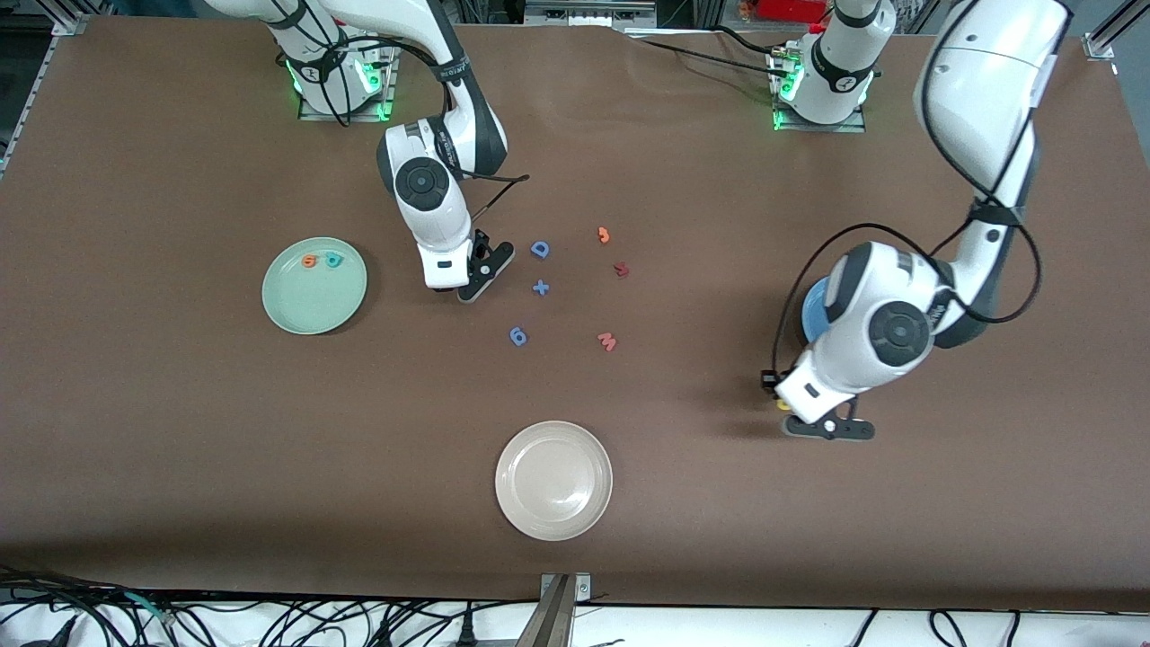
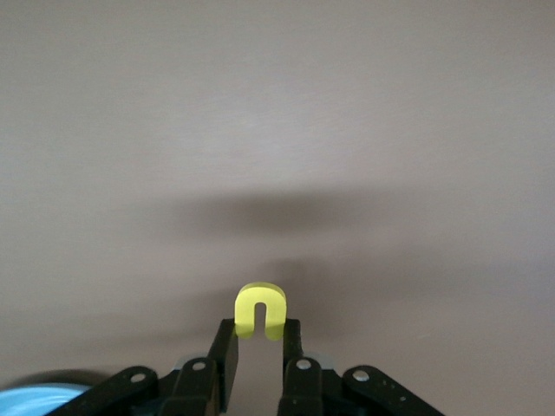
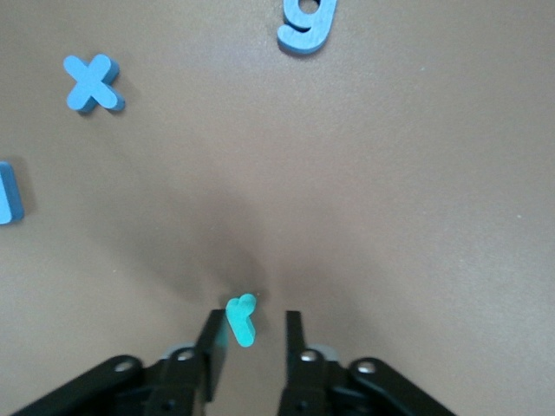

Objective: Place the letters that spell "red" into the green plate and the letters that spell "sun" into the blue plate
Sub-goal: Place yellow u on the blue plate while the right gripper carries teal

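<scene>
A wide brown table was seen under both arms, with loose foam letters scattered in its middle. The round pale mint-green plate was placed toward the right arm's end of the table, and two small foam letters were already lying in it, the orange "e" and the teal "d", just beside each other. The last letter of "red", the tiny teal foam "r", was found between the fingers of the right gripper, low at the table beside the larger blue capital "D" and the blue cross-shaped piece. The jaws were spread a little, with the "r" leaning on one finger only, so it was not judged to be pinched. At the left arm's end, the tiny yellow foam "u" was clamped between the pressed fingers of the left gripper, over bare table near the round medium-blue plate, which was mostly covered by the arm; what was in that plate could not be seen. The step in hand was therefore judged to be the last letter of "red" and one letter of "sun". For the next move, the right fingers would need to be closed firmly on the "r" before it is carried to the mint-green plate, and the "u" would need to be brought over the medium-blue plate and released there. The cream-white plate, nearest to the camera, was not part of the work.
</scene>
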Controlling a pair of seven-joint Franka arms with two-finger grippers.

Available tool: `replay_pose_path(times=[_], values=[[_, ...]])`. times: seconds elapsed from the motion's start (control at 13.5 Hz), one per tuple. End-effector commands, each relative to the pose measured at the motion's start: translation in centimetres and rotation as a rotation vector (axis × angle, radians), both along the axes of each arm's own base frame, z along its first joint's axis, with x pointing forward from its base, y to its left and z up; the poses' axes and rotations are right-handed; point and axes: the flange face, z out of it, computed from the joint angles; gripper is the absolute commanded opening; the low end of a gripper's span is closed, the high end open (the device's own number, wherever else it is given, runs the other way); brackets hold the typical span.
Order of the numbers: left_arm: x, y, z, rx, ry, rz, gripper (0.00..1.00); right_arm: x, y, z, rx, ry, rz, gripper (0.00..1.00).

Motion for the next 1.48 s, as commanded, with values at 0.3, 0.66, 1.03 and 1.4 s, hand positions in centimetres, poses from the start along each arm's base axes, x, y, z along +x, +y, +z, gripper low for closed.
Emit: replay_pose_path(times=[0.3, 0.66, 1.03, 1.4], values=[[-8.1, 7.7, -0.9, 0.033, 0.137, -0.093, 0.09, -0.2, 1.1, -1.9, -0.046, -0.017, 0.015, 0.65], [-11.4, 11.8, -3.8, 0.063, 0.224, -0.033, 0.17, -0.1, 1.0, -2.4, -0.053, -0.031, 0.017, 0.35], [-10.8, 12.8, -1.7, 0.078, 0.186, -0.006, 1.0, -0.1, 1.0, -2.4, -0.054, -0.027, 0.018, 0.13], [-9.6, 12.9, 6.3, 0.033, 0.079, 0.069, 1.0, 2.7, -1.0, 2.1, -0.059, 0.056, -0.042, 0.13]])
